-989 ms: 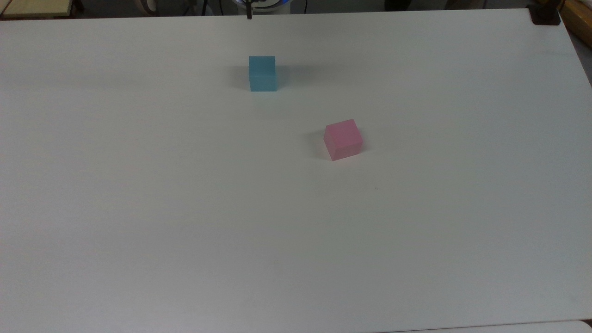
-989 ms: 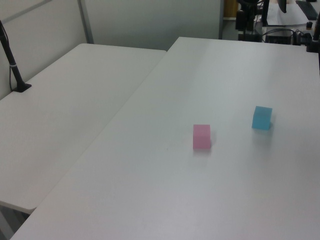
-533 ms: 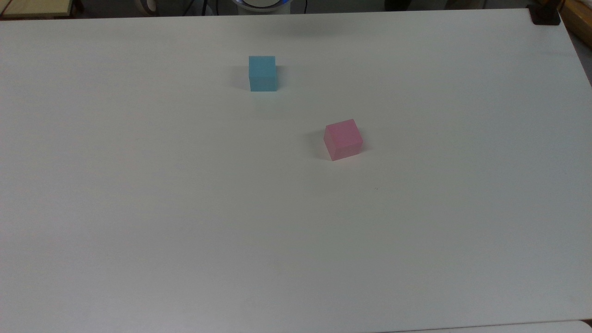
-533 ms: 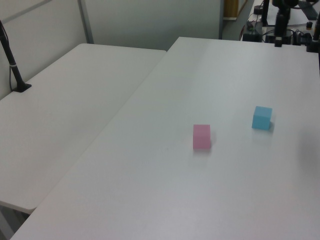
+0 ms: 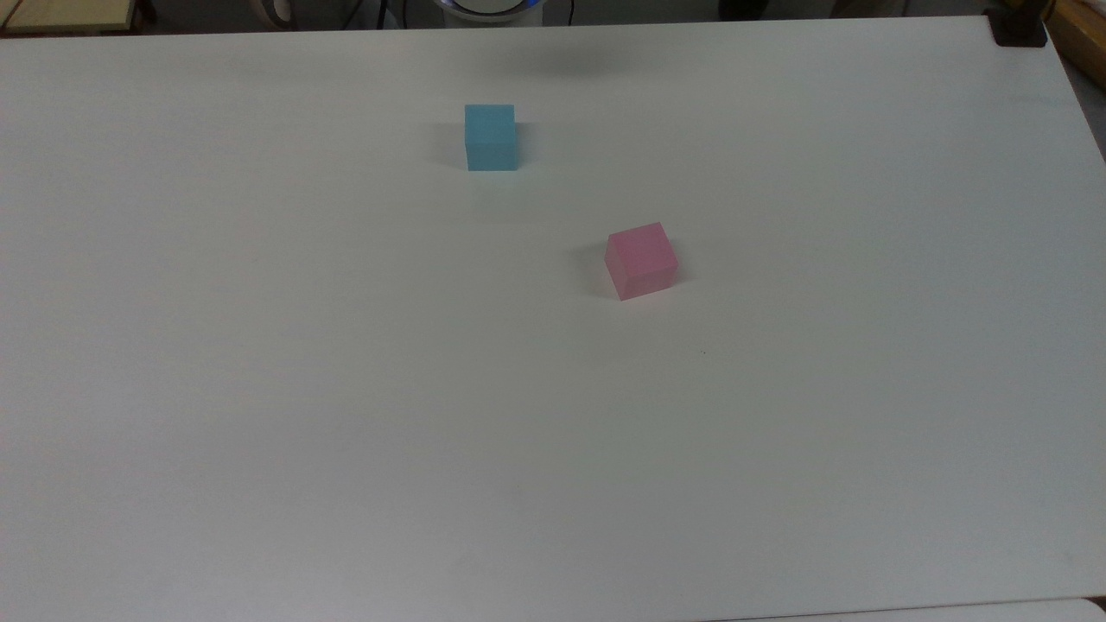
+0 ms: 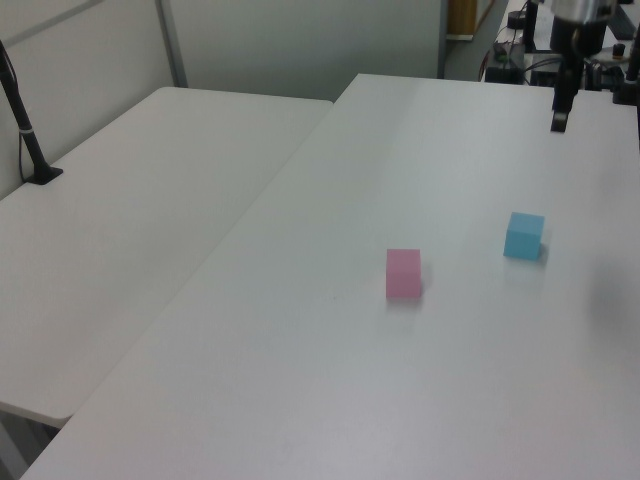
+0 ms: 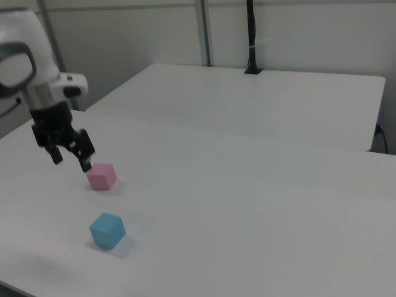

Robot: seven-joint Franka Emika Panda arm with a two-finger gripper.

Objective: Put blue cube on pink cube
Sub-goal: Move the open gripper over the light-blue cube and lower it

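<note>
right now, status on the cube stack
Gripper open, in the air, holding nothing. Blue cube on table, apart from pink cube. Nothing between them.

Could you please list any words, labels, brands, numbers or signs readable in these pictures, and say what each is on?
None: no readable text.
The blue cube and the pink cube have plain faces.
The white table is unmarked.
The gripper and the arm above it carry no lettering that can be made out.

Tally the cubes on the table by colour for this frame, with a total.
Blue cube: 1
Pink cube: 1
Total: 2 cubes, apart from each other on the white table, neither stacked.
</note>
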